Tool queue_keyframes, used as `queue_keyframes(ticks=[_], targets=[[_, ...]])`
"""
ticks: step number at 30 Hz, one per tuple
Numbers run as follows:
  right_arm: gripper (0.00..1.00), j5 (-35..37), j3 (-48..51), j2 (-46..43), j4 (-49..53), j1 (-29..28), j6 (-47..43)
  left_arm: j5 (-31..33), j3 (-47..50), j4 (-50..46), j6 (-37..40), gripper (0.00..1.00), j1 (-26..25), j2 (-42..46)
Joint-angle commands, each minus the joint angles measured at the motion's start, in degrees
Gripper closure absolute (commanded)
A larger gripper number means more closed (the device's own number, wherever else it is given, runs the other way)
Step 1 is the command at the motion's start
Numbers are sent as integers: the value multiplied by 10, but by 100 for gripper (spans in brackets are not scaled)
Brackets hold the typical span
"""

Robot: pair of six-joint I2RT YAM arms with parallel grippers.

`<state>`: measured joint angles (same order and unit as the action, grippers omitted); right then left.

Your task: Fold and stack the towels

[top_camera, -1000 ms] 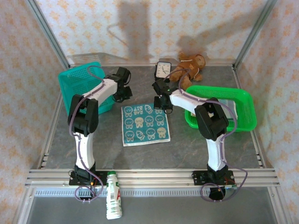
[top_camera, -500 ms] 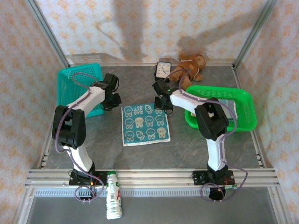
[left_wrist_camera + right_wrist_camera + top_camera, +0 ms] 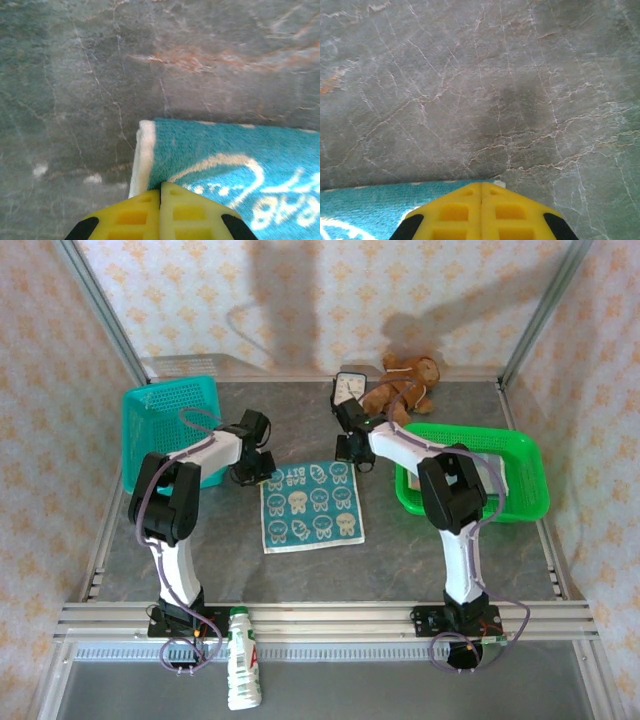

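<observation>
- By the near rail: bottle (image 3: 243, 672).
- Mid-table: towel (image 3: 311, 505), teal with cream bunny heads, spread flat.
- At its far left corner: left gripper (image 3: 160, 192), fingers pressed together, perhaps pinching the hem.
- At its far right corner: right gripper (image 3: 481, 192), fingers together.
- Far edge: clock (image 3: 349, 387), teddy bear (image 3: 405, 383).

Bright, even light from the near side throws tall, soft shadows onto the far wall (image 3: 300, 300); both wrist views look slightly soft and grainy.
</observation>
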<state>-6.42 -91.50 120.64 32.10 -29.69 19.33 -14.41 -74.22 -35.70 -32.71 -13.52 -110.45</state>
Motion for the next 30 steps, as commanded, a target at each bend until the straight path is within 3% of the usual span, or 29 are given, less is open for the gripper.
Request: queue_keyframes(ticks=[1, 12, 17, 22, 30], targets=[[100, 10, 0, 19, 10, -1, -9, 25, -17, -4, -5, 93, 0, -27], [100, 7, 9, -7, 12, 4, -18, 35, -36, -25, -5, 92, 1, 4], [84, 8, 9, -34, 14, 5, -2, 34, -60, -34, -1, 83, 11, 7], [80, -35, 26, -35, -3, 25, 40, 34, -87, -43, 11, 69, 20, -23], [75, -57, 21, -11, -9, 38, 57, 38, -99, -45, 18, 69, 21, -55]])
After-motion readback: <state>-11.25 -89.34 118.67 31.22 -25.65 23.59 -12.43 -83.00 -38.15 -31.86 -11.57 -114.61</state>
